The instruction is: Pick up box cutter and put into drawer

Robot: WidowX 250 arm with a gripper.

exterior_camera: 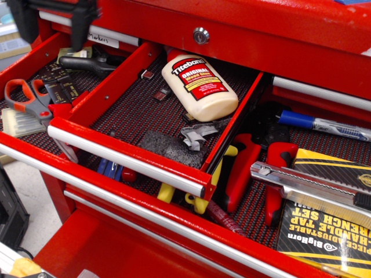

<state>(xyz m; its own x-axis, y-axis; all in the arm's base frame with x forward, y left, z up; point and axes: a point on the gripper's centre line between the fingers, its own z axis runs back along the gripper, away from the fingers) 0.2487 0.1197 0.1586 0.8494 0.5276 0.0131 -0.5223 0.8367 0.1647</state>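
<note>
The end effector (55, 23) shows at the top left corner, dark and blurred, with two fingers hanging apart and nothing between them, above the left part of the tool chest. The box cutter (313, 186) lies at the lower right, resting across a yellow-and-black wrench box (330, 231) and one handle of the red-handled pliers (261, 174). A blue-capped marker (324, 124) lies behind them. The narrow drawer (127, 156) is pulled open, its silver bar handle across the front; inside it a wood glue bottle (200, 87) lies on the mesh liner, with crumpled grey scraps near it. Orange-handled scissors (29, 101) lie at the far left.
</note>
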